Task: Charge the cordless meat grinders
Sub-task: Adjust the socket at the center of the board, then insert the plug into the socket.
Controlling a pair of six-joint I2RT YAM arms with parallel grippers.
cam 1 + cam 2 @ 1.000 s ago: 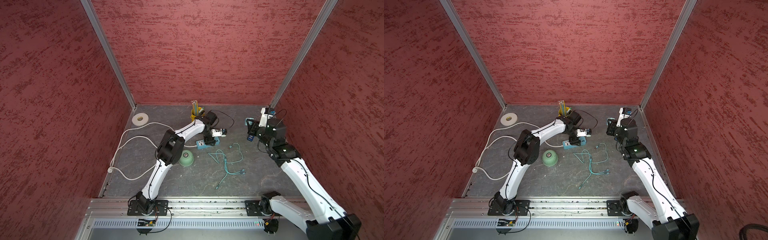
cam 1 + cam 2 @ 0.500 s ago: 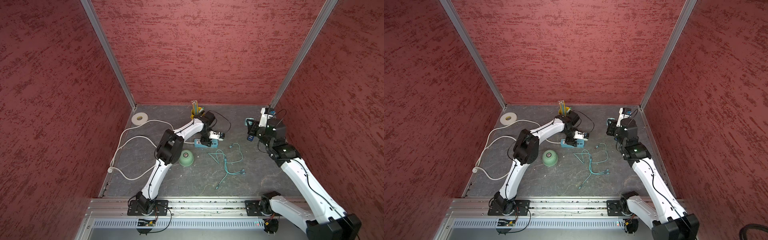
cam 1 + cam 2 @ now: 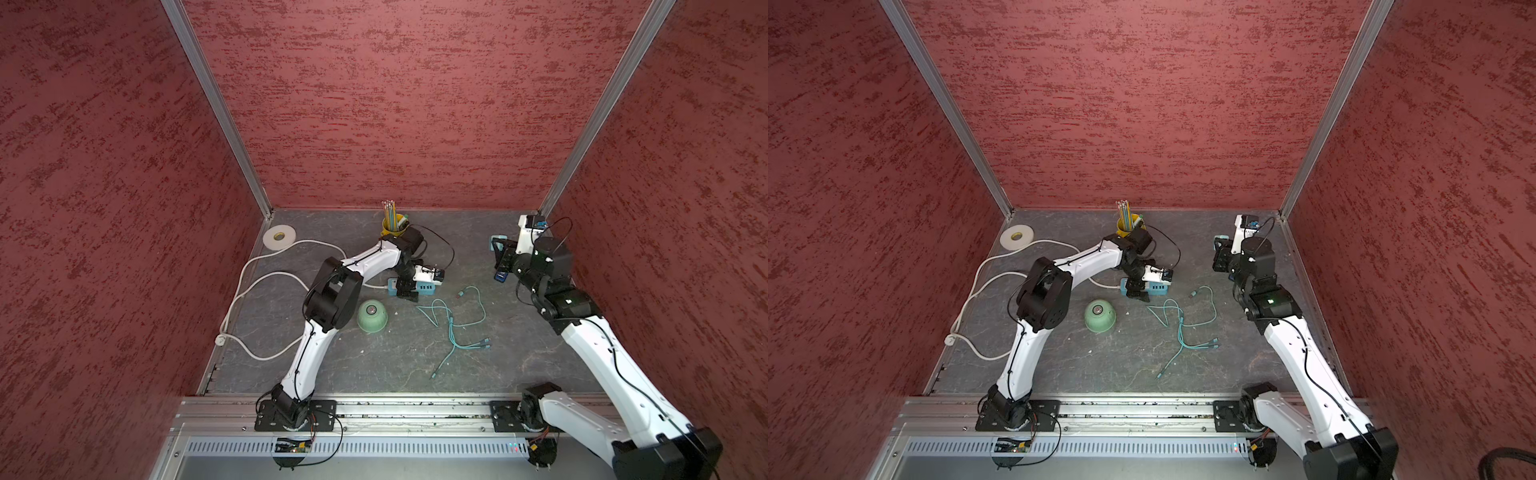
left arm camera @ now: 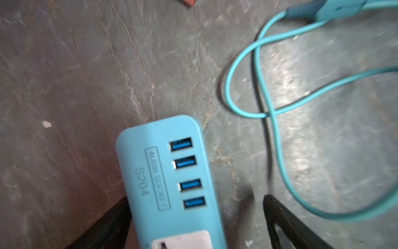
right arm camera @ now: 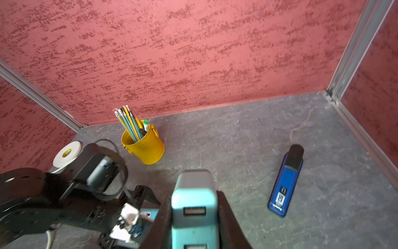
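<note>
Grinder sits dome-up on the table, clear of both arms, ~8 o'clock of the blue USB strip. Teal cable lies loose at ~4 o'clock of it. Left gripper is spread wide either side of the strip, not squeezing it afaict. Right gripper, out toward 2 o'clock, is clamped on a teal adapter. Yellow pencil cup is way back at 11.
</note>
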